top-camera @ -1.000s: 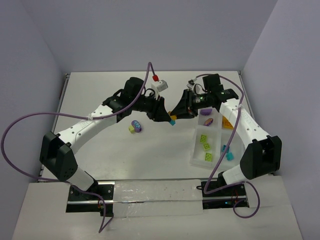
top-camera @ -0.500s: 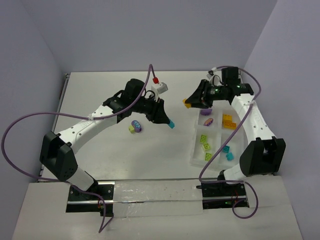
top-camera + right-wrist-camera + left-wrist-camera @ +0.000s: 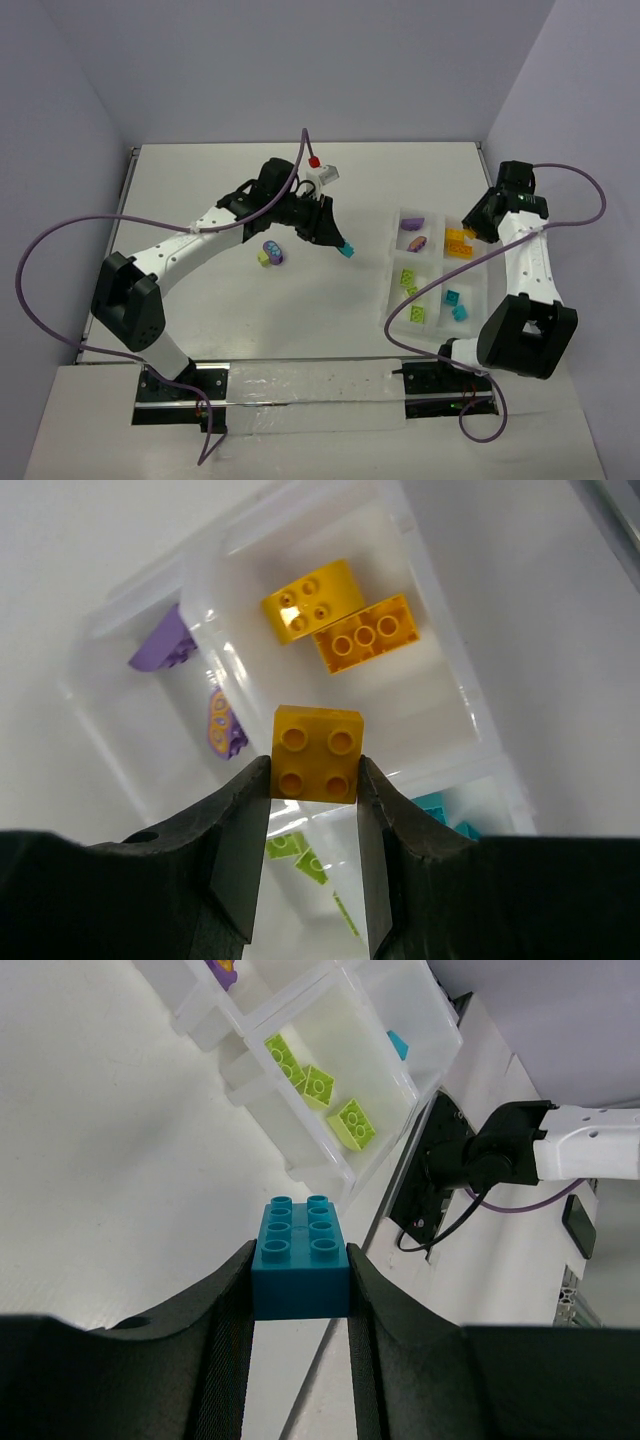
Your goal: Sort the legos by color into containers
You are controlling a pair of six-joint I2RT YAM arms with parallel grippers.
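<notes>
My left gripper (image 3: pixel 341 246) is shut on a teal lego (image 3: pixel 347 251), which shows between its fingers in the left wrist view (image 3: pixel 300 1260), above the table left of the tray. My right gripper (image 3: pixel 471 231) is shut on an orange lego (image 3: pixel 318 752) and holds it over the translucent four-compartment tray (image 3: pixel 436 268), near the compartment with two orange legos (image 3: pixel 340 615). Other compartments hold purple legos (image 3: pixel 413 232), lime green legos (image 3: pixel 410 295) and teal legos (image 3: pixel 455 304). A purple and lime pair (image 3: pixel 270 253) lies on the table by the left arm.
A clear flat strip with black brackets (image 3: pixel 300 390) lies at the near edge between the arm bases. Purple cables loop from both arms. Walls close in the table at the back and on both sides.
The two grippers were together at mid-table. My right gripper has swung right with the orange lego to over the tray. My left gripper has kept the teal lego and barely moved.
</notes>
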